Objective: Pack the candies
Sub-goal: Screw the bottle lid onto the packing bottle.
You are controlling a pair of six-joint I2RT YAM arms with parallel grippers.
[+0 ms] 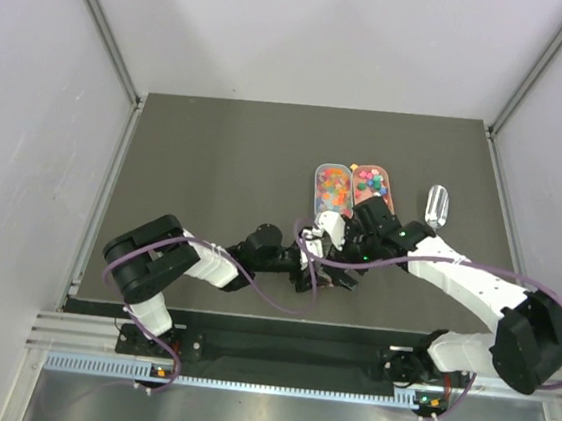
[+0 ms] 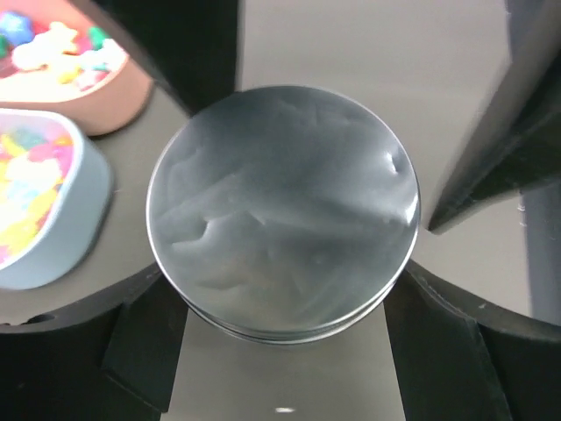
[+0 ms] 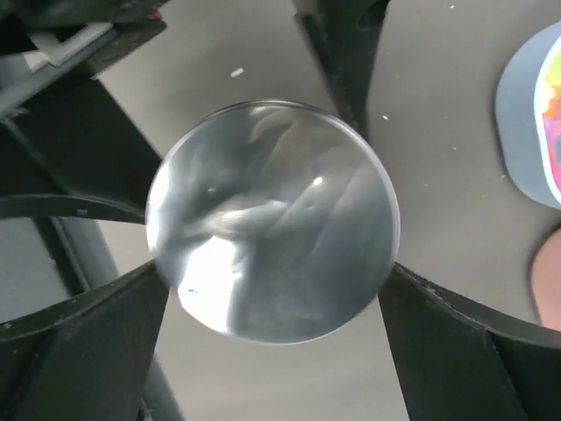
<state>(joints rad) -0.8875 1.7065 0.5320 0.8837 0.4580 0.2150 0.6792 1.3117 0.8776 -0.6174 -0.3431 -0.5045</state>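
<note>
The candies lie in two small trays at the back, one grey point(image 1: 332, 184) and one pink point(image 1: 371, 183). They also show in the left wrist view point(image 2: 26, 189) and at the edge of the right wrist view point(image 3: 554, 132). A silver round tin point(image 2: 280, 210) with its lid on is held up off the table, and no candies show inside it. My left gripper point(image 2: 285, 289) is shut on the tin's sides. My right gripper point(image 3: 272, 272) is open around the silver lid point(image 3: 272, 219) from the other side. Both grippers meet in front of the trays point(image 1: 322, 255).
A silver scoop point(image 1: 437, 204) lies to the right of the pink tray point(image 2: 123, 101). The grey tray point(image 2: 88, 210) stands close to the tin's left in the left wrist view. The dark table point(image 1: 216, 163) has walls on three sides.
</note>
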